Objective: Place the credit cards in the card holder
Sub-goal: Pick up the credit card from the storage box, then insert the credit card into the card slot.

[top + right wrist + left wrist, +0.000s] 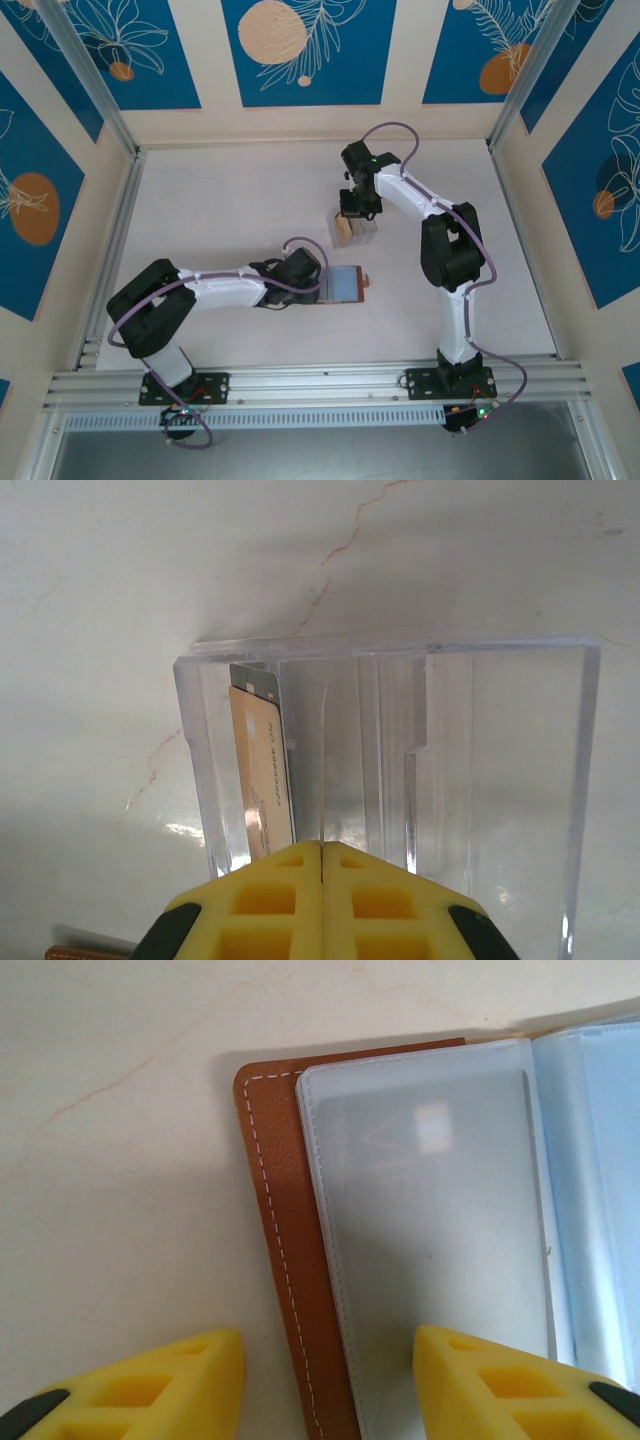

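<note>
The card holder (347,284) lies open on the table, its grey-blue clear sleeves (430,1210) facing up over the reddish-brown cover (275,1210). My left gripper (320,282) is open and low over the holder's left edge. In the left wrist view the left gripper (330,1360) has one finger over bare table and the other over a sleeve. The tan credit cards (262,770) stand on edge at the left end of a clear plastic box (500,760). My right gripper (321,845) is shut just above that box, and I see nothing between its fingers. From above, the right gripper (350,212) hangs over the credit cards (343,229).
The clear plastic box (366,230) stands on the pale table behind the holder, roughly mid-table. Aluminium rails (120,230) border the table on the left, right and front. Bare tabletop lies to the left of and behind the holder.
</note>
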Available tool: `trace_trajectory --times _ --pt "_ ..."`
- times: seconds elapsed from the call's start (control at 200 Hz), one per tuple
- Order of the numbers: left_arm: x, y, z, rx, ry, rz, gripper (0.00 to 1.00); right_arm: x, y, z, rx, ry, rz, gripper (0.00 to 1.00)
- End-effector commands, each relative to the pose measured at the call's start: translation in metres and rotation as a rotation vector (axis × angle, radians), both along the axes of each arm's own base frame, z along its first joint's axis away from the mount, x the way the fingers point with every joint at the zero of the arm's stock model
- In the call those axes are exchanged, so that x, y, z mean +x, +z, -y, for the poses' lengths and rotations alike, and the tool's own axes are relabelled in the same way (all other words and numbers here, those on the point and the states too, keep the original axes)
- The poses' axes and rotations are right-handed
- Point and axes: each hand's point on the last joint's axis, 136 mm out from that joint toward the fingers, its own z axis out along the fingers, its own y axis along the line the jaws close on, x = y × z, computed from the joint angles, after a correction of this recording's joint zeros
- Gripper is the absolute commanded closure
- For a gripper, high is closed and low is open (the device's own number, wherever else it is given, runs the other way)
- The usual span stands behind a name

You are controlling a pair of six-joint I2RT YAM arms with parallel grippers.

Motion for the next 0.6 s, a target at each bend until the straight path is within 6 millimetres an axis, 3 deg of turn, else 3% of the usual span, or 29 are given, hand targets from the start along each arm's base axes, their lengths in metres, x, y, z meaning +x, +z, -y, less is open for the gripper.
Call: trace_trajectory --times 0.0,0.11,0.225,0.375,0.455,0.515,0.595 --pt "-0.018 -0.025 -0.015 0.053 -0.004 -0.088 0.52 -0.001 0.013 0.0 0.01 0.002 0.011 1.0" --pt "-0.018 -0.025 -0.015 0.052 -0.005 -0.089 0.52 -0.002 0.033 0.003 0.01 -0.003 0.055 1.0" --pt "-0.019 -0.025 -0.015 0.052 -0.005 -0.09 0.52 -0.008 0.073 0.011 0.021 -0.017 0.139 1.0" --pt "-0.019 -0.025 -0.015 0.05 -0.012 -0.087 0.52 -0.035 0.117 0.014 0.087 -0.021 0.244 1.0" --pt "-0.019 -0.025 -0.014 0.049 -0.016 -0.087 0.53 -0.056 0.123 0.008 0.174 -0.009 0.257 1.0" --pt "-0.02 -0.026 -0.014 0.047 -0.02 -0.088 0.55 -0.075 0.119 -0.008 0.3 0.023 0.238 1.0" --pt "-0.02 -0.026 -0.013 0.044 -0.022 -0.09 0.56 -0.099 0.099 -0.019 0.399 0.041 0.197 1.0"
